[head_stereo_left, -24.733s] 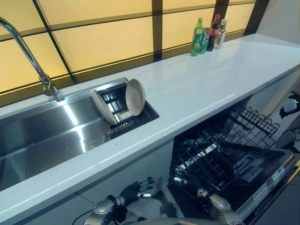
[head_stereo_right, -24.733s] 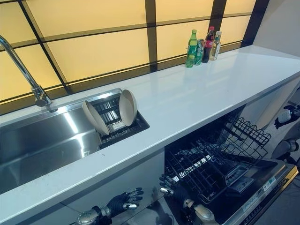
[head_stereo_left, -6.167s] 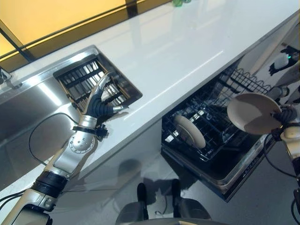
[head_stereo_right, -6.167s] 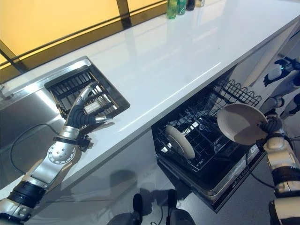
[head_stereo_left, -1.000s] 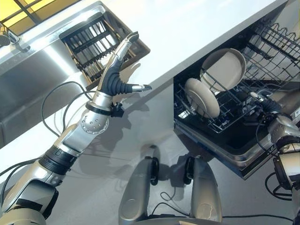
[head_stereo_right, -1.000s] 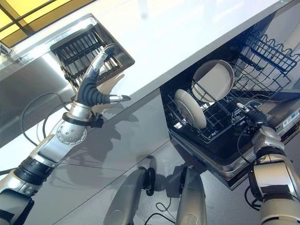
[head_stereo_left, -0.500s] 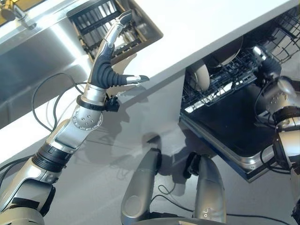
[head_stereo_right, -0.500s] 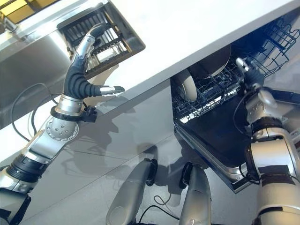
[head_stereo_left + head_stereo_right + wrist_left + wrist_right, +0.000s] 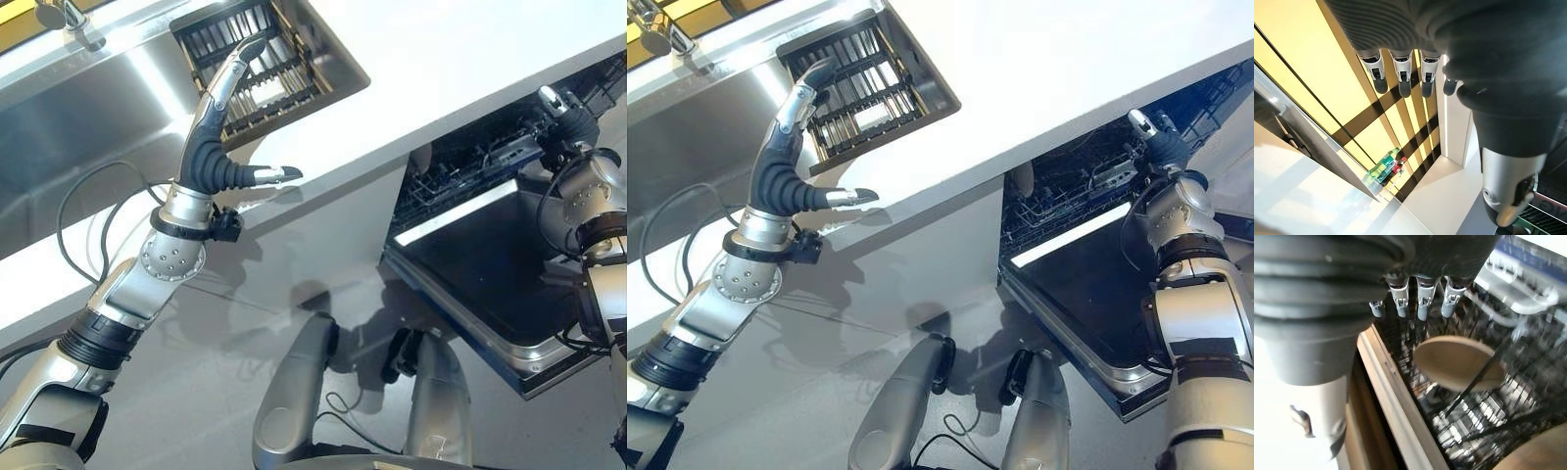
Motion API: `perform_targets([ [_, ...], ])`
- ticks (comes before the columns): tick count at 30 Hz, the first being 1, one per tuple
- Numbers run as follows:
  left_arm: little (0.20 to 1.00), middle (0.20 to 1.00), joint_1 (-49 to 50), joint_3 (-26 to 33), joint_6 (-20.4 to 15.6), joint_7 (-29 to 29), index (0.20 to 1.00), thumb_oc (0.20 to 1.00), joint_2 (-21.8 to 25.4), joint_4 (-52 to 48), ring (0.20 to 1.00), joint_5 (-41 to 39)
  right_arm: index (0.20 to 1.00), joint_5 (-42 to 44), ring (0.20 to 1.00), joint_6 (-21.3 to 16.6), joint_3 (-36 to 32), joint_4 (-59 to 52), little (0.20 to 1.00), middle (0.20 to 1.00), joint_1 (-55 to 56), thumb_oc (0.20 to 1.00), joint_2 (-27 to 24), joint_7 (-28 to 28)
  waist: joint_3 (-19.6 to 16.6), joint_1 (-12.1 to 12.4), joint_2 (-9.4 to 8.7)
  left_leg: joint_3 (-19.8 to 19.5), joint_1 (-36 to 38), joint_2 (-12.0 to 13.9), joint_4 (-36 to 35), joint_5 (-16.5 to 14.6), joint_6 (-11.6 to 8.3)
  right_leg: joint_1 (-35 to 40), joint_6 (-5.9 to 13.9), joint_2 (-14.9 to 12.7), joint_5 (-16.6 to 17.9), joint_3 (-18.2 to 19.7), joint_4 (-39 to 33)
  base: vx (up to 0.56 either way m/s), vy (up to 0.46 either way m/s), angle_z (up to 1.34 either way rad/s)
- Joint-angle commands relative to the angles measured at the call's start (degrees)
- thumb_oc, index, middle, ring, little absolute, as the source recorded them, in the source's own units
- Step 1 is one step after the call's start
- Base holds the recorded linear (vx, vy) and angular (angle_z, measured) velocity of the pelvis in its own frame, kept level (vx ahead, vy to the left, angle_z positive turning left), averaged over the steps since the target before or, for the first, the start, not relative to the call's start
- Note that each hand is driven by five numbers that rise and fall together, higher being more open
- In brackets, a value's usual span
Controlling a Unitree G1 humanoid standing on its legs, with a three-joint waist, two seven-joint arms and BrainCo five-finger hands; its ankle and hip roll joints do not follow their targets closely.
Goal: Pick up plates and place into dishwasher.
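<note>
White countertop [image 9: 470, 59] runs across the kitchen above the open dishwasher [image 9: 1068, 264], whose door [image 9: 480, 284] hangs down with the lower rack [image 9: 470, 162] sitting mostly inside the cavity.

From the right wrist view I see a beige plate [image 9: 1457, 362] standing on edge in the rack's wires, with the rim of a second plate [image 9: 1528, 455] at the corner. In the right eye view only a sliver of a plate [image 9: 1022, 179] peeks out under the counter edge. So the plates are in the dishwasher, and the dish rack [image 9: 260, 59] set in the sink [image 9: 88, 117] holds none.

My right hand [image 9: 1153, 137] is at the rack's front edge with fingers straight and holding nothing; I cannot tell whether it touches the wire. My left hand [image 9: 220, 147] is raised over the counter edge beside the dish rack, fingers extended, thumb out to the side, empty.

I judge the loading itself done and the step in hand to be seating the rack inside. The next move, as I see it, calls for drawing the right hand clear of the rack and getting under the door to lift it, without jarring the upright plates.

Bottles [image 9: 1388, 166] stand far along the counter by the amber window panels [image 9: 1312, 88]; their labels are too small to read, and I can make out no other writing.
</note>
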Motion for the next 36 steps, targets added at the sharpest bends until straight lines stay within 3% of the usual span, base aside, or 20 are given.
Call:
perform_targets([
  [1,1.0,1.0,3.7,2.6,0.1,1.0,1.0,1.0,2.7,3.6,1.0,-2.7,1.0,-4.9,1.0,-2.4,-1.4,-2.9,1.0,1.0,0.3,1.0,-2.5,-3.6,1.1,1.6,-1.41,5.4,2.4,-0.1,-0.3,-5.5,6.89,3.2,-1.58,3.5,-1.5,4.2,-0.7,-0.07,0.124,0.05],
  [5,1.0,1.0,3.0,1.7,0.1,1.9,1.0,1.0,1.4,4.0,1.0,-1.7,1.0,-12.1,1.0,-5.5,-3.5,-5.3,1.0,1.0,7.3,1.0,-3.7,-9.0,1.2,-0.6,-2.51,6.6,3.4,0.9,0.3,-6.6,7.08,3.7,-1.45,4.4,-1.2,5.3,-1.4,-0.06,0.137,0.01],
  [6,1.0,1.0,3.2,1.4,0.4,2.4,1.0,1.0,0.9,3.7,1.0,-0.9,1.0,-16.5,1.0,-7.3,-4.6,-7.4,1.0,1.0,10.5,1.0,-3.6,-12.7,1.3,-1.7,-2.97,7.1,3.9,1.4,0.6,-7.2,7.37,4.0,-1.4,4.7,-1.0,5.6,-1.8,-0.07,0.148,0.01],
  [9,1.0,1.0,3.8,1.3,1.3,3.9,1.0,1.0,-0.7,2.9,1.0,1.2,1.0,-23.3,1.0,-13.4,-6.9,-18.0,1.0,1.0,19.8,1.0,-3.4,-28.4,1.6,-4.3,-4.05,8.6,5.2,2.4,0.8,-8.2,7.76,4.9,-1.1,5.4,-0.4,6.8,-2.9,-0.08,0.16,0.01],
  [11,1.0,1.0,4.4,0.3,1.9,5.6,1.0,1.0,-2.7,3.4,1.0,3.2,1.0,-35.7,1.0,-16.0,-11.4,-26.1,1.0,1.0,28.9,1.0,-1.5,-42.8,1.9,-6.9,-4.34,9.7,6.2,3.2,1.5,-9.5,7.86,5.7,-0.69,5.4,-0.5,7.3,-3.1,-0.05,0.184,-0.1],
  [13,1.0,1.0,5.2,-0.6,1.6,8.1,1.0,1.0,-5.0,4.0,1.0,5.7,1.0,-38.0,1.0,-18.2,-15.8,-27.6,1.0,1.0,35.0,1.0,1.1,-52.0,1.8,-8.9,-4.18,10.3,7.6,3.7,1.6,-10.4,7.86,6.6,-0.26,5.7,-0.6,8.3,-3.4,0.02,0.171,-0.18],
  [15,1.0,1.0,5.4,-1.5,1.6,9.7,1.0,1.0,-6.6,4.1,1.0,7.2,1.0,-37.0,1.0,-20.9,-20.4,-26.7,1.0,1.0,39.9,1.0,3.7,-56.6,1.8,-10.2,-3.86,10.9,8.9,3.8,1.6,-11.4,8.0,7.8,0.15,5.9,-0.7,9.0,-3.9,0.04,0.146,-0.05],
  [17,1.0,1.0,5.2,-2.4,1.7,10.6,1.0,1.0,-7.4,4.1,1.0,7.7,1.0,-36.4,1.0,-21.3,-22.4,-25.1,1.0,1.0,42.0,1.0,4.6,-59.9,1.7,-10.8,-3.4,11.3,10.0,3.7,1.5,-11.9,8.0,8.8,0.28,5.9,-0.8,9.5,-4.5,0.04,0.122,0.46],
  [18,1.0,1.0,5.5,-3.0,1.6,11.4,1.0,1.0,-8.2,3.8,1.0,8.1,1.0,-35.2,1.0,-19.5,-23.6,-23.5,1.0,1.0,42.9,1.0,4.9,-62.0,1.6,-11.2,-2.92,11.4,10.7,3.7,1.4,-11.9,7.85,9.3,0.37,5.8,-0.7,9.8,-4.8,0.05,0.119,0.08],
  [23,1.0,1.0,5.6,-4.2,2.4,12.0,1.0,1.0,-9.4,2.6,1.0,7.6,1.0,-27.9,1.0,-17.7,-26.7,-15.6,1.0,1.0,45.8,1.0,7.6,-59.7,0.6,-11.4,-1.17,11.8,12.1,3.0,0.3,-11.5,8.11,10.6,0.13,5.5,-0.6,10.3,-5.8,0.04,0.046,-0.31],
  [27,1.0,1.0,5.0,-4.8,2.8,11.5,1.0,1.0,-8.9,2.2,1.0,6.8,1.0,-20.3,1.0,-14.3,-26.0,-7.7,1.0,1.0,45.2,1.0,9.4,-50.5,0.5,-10.8,0.16,11.7,12.4,2.5,0.8,-12.0,8.02,10.7,-0.14,5.4,-1.7,10.2,-4.8,0.01,-0.013,-0.24],
  [31,1.0,1.0,3.7,-5.9,4.1,11.4,1.0,1.0,-8.7,1.1,1.0,6.5,1.0,-8.9,1.0,-6.8,-23.5,-1.3,1.0,1.0,42.0,1.0,10.4,-35.1,0.8,-9.5,1.13,11.3,11.2,1.6,1.7,-11.8,7.93,9.3,-0.71,5.1,-2.2,9.8,-3.3,-0.03,-0.031,-0.02],
  [33,1.0,1.0,3.3,-6.2,4.5,10.7,1.0,1.0,-8.6,0.3,1.0,6.3,1.0,-1.6,1.0,-0.7,-21.8,1.2,1.0,1.0,40.0,1.0,11.0,-25.9,1.2,-8.8,1.5,11.1,10.6,1.2,2.4,-11.6,7.79,8.5,-1.04,5.0,-2.4,9.6,-2.4,-0.05,-0.068,0.01],
  [36,1.0,1.0,2.8,-5.9,4.9,9.0,1.0,1.0,-8.1,-0.8,1.0,5.7,1.0,4.5,1.0,0.5,-18.6,2.4,1.0,1.0,36.6,1.0,11.7,-12.7,1.8,-7.7,2.01,10.5,9.4,0.6,3.3,-11.2,7.59,7.4,-1.5,4.7,-2.5,9.2,-1.1,-0.06,-0.08,0.01],
])
